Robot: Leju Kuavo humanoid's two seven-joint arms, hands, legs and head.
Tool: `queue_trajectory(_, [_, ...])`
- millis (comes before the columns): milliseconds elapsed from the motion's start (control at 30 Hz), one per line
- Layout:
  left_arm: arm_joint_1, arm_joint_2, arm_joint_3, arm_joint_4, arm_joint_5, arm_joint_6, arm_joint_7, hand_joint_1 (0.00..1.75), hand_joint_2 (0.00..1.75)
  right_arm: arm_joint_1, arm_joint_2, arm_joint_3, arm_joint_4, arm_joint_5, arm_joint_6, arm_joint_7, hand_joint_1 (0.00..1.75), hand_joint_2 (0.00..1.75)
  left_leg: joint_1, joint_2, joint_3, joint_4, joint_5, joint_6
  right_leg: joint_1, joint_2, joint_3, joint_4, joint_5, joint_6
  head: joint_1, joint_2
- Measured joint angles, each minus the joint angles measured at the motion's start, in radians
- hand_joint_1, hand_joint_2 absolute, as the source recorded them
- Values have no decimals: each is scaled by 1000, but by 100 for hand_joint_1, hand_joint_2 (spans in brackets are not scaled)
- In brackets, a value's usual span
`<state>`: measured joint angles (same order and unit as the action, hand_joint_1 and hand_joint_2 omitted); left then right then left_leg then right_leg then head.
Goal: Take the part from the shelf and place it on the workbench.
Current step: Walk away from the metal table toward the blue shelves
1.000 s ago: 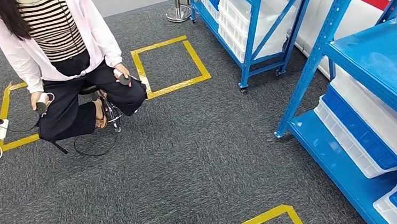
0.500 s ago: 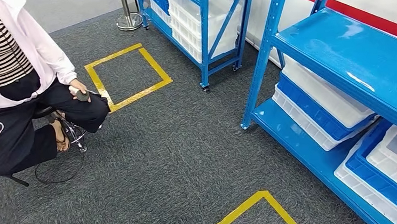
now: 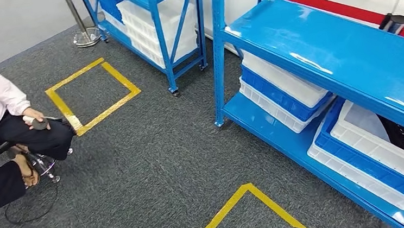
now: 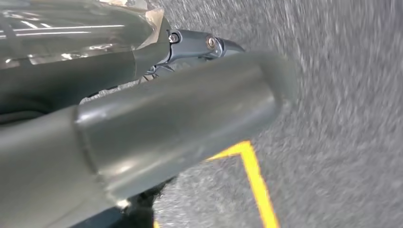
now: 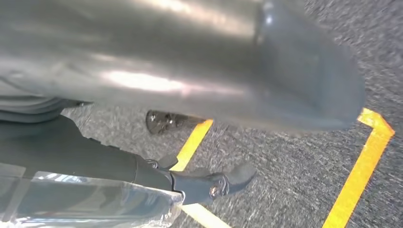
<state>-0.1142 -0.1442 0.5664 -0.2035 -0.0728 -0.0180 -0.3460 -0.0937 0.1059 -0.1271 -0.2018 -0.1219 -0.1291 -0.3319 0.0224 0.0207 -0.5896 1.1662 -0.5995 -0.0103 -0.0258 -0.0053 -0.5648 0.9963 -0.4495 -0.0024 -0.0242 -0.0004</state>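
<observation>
A blue metal shelf (image 3: 337,60) stands on my right, its upper board bare and shiny. A dark cylindrical object (image 3: 394,23) stands at that board's far edge; I cannot tell whether it is the part. Both arms hang low over grey carpet. In the left wrist view my left hand (image 4: 180,118) holds nothing, its thick thumb apart from a dark finger (image 4: 199,45). In the right wrist view my right hand (image 5: 214,61) is likewise empty, with a dark finger (image 5: 214,183) well apart from the thumb.
White and blue bins (image 3: 285,85) (image 3: 377,154) fill the lower shelf levels. A second blue shelf (image 3: 147,4) stands farther back. A seated person (image 3: 5,135) is at the left edge. Yellow tape squares (image 3: 92,95) (image 3: 251,208) mark the carpet. A stanchion base (image 3: 86,36) stands behind.
The camera has swung to the right: the near shelf has come from the right edge toward the middle, and the seated person has slid to the left edge.
</observation>
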Motion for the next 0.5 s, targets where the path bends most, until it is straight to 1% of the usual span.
queue_trajectory(33, [3,0,0,0,1,1,0,0,0,-1,1,0,0,2,0,1,0,0,0,-14,-35,68,-28,0,3,15,-1,0,1,-3,-1,0])
queue_trajectory(67, [5,0,0,0,2,2,0,0,0,-1,2,0,0,3,0,3,0,0,0,-19,-60,112,-37,2,6,30,-1,1,1,-4,-1,0])
queue_trajectory(100, [7,0,0,0,3,2,0,0,0,-1,2,0,0,5,0,6,0,0,0,-22,-68,119,-24,5,8,45,-1,1,1,-4,-1,0])
queue_trajectory(133, [7,1,0,0,4,4,0,0,0,0,2,0,0,7,0,8,0,0,0,-25,-58,86,7,9,9,60,0,2,1,-4,-1,0])
queue_trajectory(167, [7,1,0,0,5,5,0,0,0,-1,2,0,0,9,0,10,0,0,0,-36,-32,23,49,14,10,75,2,2,1,-4,-2,0])
queue_trajectory(200, [7,2,0,0,6,6,0,0,0,-2,3,0,0,9,-1,11,0,0,0,-59,-1,-47,84,20,11,88,2,3,1,-3,-1,0])
queue_trajectory(233, [7,4,0,0,6,7,0,0,0,-3,4,0,0,10,-1,11,0,0,0,-77,23,-105,107,24,14,99,2,4,2,-1,-1,0])
queue_trajectory(267, [7,5,0,0,6,8,-1,0,0,-5,5,0,0,10,-1,12,0,0,-1,-91,38,-140,118,26,14,108,-1,5,3,2,-1,0])
queue_trajectory(300, [7,5,0,0,6,8,-1,0,0,-5,6,0,0,10,-2,13,0,0,-4,-96,43,-153,119,27,15,116,-6,5,5,7,0,0])
queue_trajectory(333, [6,5,0,0,6,9,-1,0,0,-5,6,0,0,10,-2,14,0,0,-8,-85,43,-157,121,28,14,125,-11,4,8,13,-1,0])
queue_trajectory(367, [6,4,0,0,7,9,-1,0,0,-4,6,0,0,10,-2,14,0,0,-8,-74,45,-163,126,33,13,128,-17,5,9,20,-1,0])
queue_trajectory(400, [5,3,1,0,7,10,-1,0,0,-4,5,0,0,11,-2,14,0,0,-9,-63,48,-171,131,39,13,117,-24,13,5,25,0,0])
queue_trajectory(433, [4,3,1,0,7,10,-2,0,0,-4,5,0,0,10,-3,15,0,0,-8,-51,50,-179,137,46,13,97,-39,36,-8,27,2,0])
queue_trajectory(467, [4,3,1,0,7,10,-2,0,0,-5,5,0,0,10,-3,15,0,0,-7,-37,52,-185,141,51,14,70,-61,79,-31,26,5,0])
queue_trajectory(500, [5,3,1,0,7,10,-3,0,0,-7,5,0,0,10,-3,15,0,0,-9,-23,52,-187,142,53,14,45,-93,140,-60,24,8,0])
